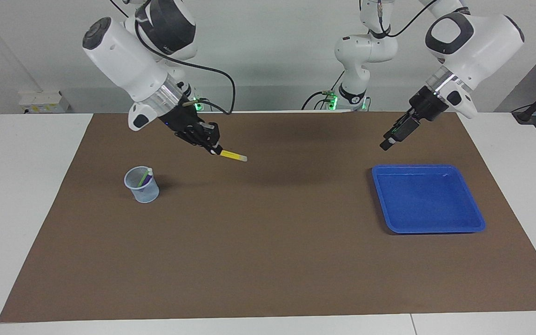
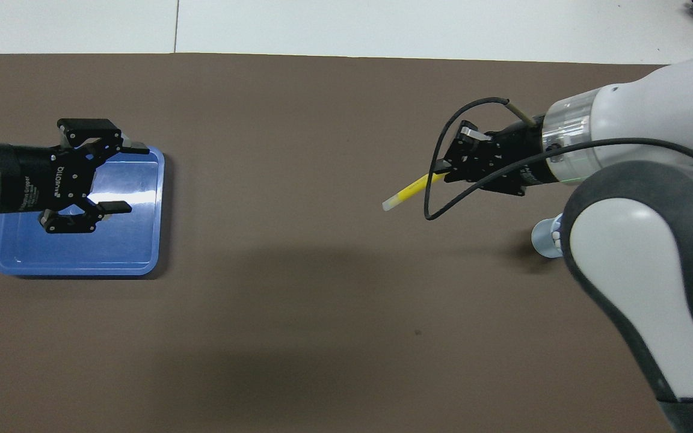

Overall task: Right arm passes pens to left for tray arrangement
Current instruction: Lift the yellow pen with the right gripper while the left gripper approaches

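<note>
Gripping the yellow pen (image 1: 233, 156) by one end, my right gripper (image 1: 211, 148) is pinched shut on it up in the air over the bare brown mat (image 1: 268, 260), between the mesh cup (image 1: 142, 185) and the middle of the table. I hold it by the end so that most of its length sticks out toward my other arm, with the whitish tip leading; that leaves a free stretch for a second pair of fingers to take. It lies close to level, which I judge suits a sideways handover.

My left gripper (image 2: 123, 178) moves above the edge of the blue tray (image 1: 428, 197) that faces the middle of the table, fingers spread wide and empty, turned toward the coming pen. Passing there keeps its trip short both ways, out to meet me and back down to lay the pen in the tray.

The tray is bare, at the left arm's end of the mat. The green pen (image 1: 144, 177) and the purple pen (image 1: 141, 182) stand in the cup at the right arm's end, so by my reckoning this is the first of three passes, and the two grippers are well apart
</note>
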You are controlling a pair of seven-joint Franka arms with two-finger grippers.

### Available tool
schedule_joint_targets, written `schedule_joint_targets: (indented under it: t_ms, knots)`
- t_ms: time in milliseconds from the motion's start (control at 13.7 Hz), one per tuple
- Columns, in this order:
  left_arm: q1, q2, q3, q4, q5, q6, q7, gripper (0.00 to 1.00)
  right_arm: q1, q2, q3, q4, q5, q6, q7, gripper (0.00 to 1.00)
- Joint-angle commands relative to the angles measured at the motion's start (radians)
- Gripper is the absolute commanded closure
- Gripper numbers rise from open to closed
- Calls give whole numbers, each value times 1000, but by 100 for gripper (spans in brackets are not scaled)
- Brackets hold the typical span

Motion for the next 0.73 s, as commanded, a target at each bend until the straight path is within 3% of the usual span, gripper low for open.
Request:
schedule_joint_targets:
  t_ms: [0,437,655]
  knots:
    - [-65,-57,10,-102,-80,125,-149,0,50,-48,-1,-82,68,127,188,100]
    - [-193,-75,10,-185,-174,387,-499,0,248,-76,-1,-235,68,573,500,100]
    - [-284,-78,10,-226,-174,483,-596,0,277,-69,-1,-243,68,656,580,100]
